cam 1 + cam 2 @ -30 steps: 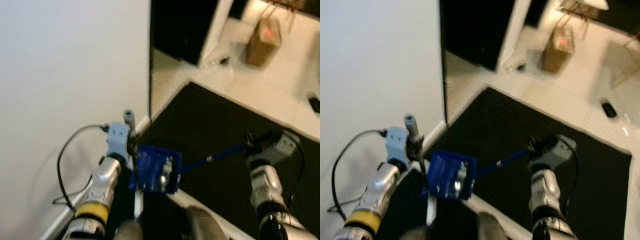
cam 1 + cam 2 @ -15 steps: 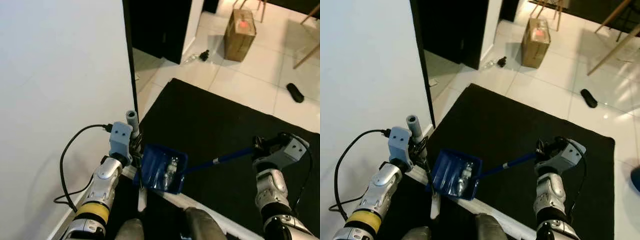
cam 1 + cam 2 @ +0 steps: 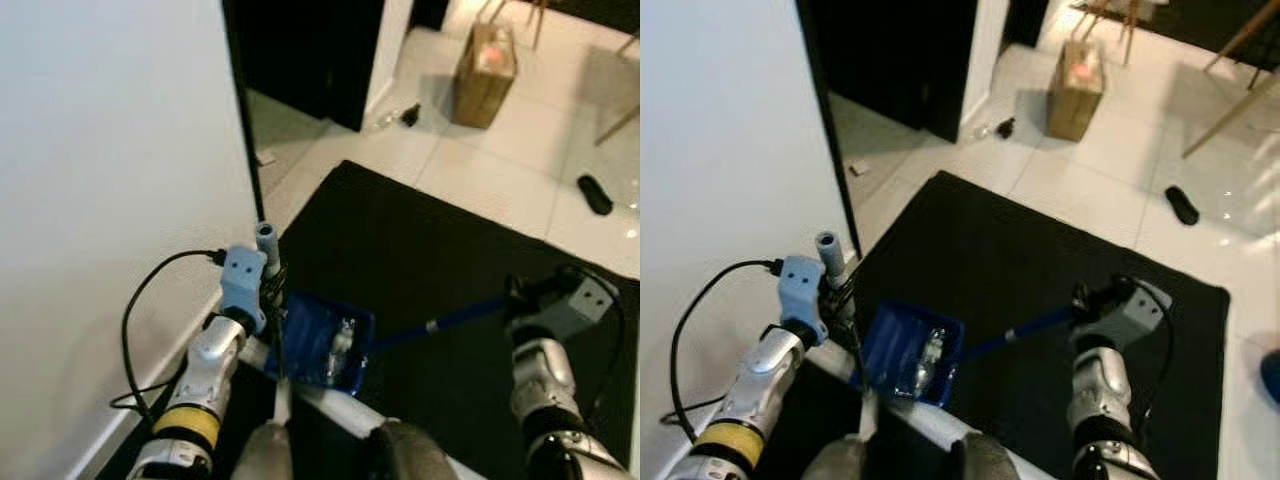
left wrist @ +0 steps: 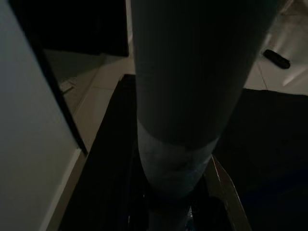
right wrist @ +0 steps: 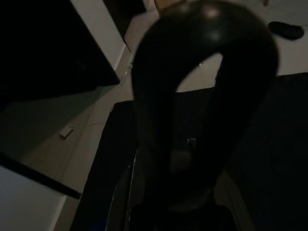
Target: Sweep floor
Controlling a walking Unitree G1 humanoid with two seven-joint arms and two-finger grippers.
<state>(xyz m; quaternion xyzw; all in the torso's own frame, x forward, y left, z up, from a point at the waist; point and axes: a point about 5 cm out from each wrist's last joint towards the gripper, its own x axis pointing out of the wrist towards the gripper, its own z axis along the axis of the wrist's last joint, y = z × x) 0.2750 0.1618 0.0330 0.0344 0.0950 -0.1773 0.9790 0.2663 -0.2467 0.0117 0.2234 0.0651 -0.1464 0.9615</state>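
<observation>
A few small scraps (image 5: 67,132) beyond the black mat (image 5: 269,144)

I see a glossy blue plastic dustpan (image 3: 325,343) above a matt black rug (image 3: 450,260). The floor tiles (image 3: 1110,185) are pale and shiny. The box (image 3: 484,70) looks like brown cardboard. My arms are silver metal.

No text, label, brand, number or sign can be read. A reddish mark is seen on the top of the cardboard box (image 3: 484,62) at about 1 o'clock on the floor, but it is too blurred to be made out as writing.
</observation>
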